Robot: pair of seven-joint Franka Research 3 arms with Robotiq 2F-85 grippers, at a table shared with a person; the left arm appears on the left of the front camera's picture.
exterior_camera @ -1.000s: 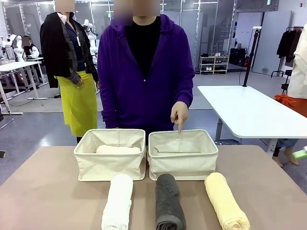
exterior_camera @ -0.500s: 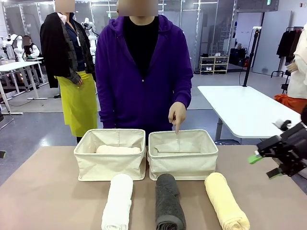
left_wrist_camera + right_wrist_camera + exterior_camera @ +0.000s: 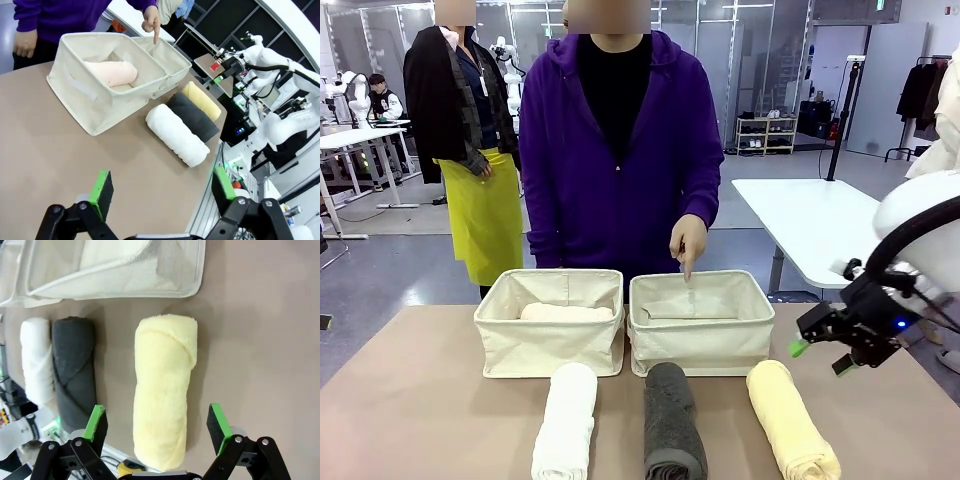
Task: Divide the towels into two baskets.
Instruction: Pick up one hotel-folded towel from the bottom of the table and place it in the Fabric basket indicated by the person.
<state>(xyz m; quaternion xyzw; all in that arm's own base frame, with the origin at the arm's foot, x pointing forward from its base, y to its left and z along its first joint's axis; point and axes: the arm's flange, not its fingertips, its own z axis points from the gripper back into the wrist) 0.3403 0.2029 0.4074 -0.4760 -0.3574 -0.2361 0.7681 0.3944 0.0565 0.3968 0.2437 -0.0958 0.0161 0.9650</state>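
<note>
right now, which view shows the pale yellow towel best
The right wrist view: it looks straight down on the pale yellow towel, with its whole length and folded flap clear. The front view shows it foreshortened. The left wrist view shows it far off, partly hidden behind the dark grey towel.

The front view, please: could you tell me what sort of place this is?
Probably a robotics lab: the white right arm's black, green-padded gripper hangs over a brown table, a white worktable stands on open grey floor behind, and a metal shelf rack sits at the back.
</note>
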